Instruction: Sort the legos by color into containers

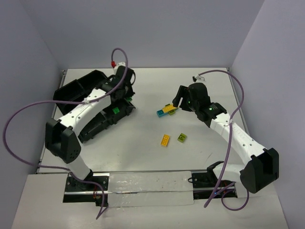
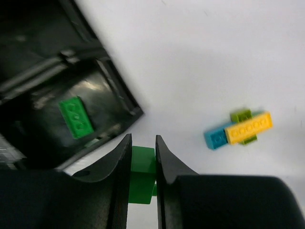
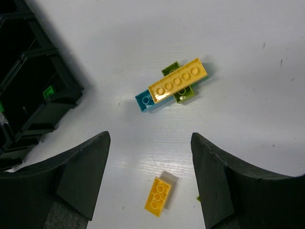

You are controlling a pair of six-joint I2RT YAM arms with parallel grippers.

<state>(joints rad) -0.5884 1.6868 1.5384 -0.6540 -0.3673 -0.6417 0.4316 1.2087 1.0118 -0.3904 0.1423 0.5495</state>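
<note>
My left gripper (image 1: 128, 95) (image 2: 142, 138) is shut on a dark green brick (image 2: 142, 160) and holds it above the table, just off the corner of the black tray (image 1: 71, 90) (image 2: 119, 90). Another dark green brick (image 1: 116, 110) (image 2: 76, 117) lies in a tray compartment. A yellow brick (image 1: 167, 108) (image 3: 177, 82) lies across a cyan brick (image 3: 143, 100) and a lime brick (image 3: 183, 95) in a small pile. My right gripper (image 1: 178, 101) (image 3: 150, 138) is open and empty above the table near this pile. A loose yellow brick (image 1: 165, 139) (image 3: 158, 194) and a lime brick (image 1: 182, 138) lie nearer the arms.
The tray (image 3: 71, 86) takes up the back left of the table. Purple cables (image 1: 28, 109) loop off both arms. Grey walls close in the table at the back and sides.
</note>
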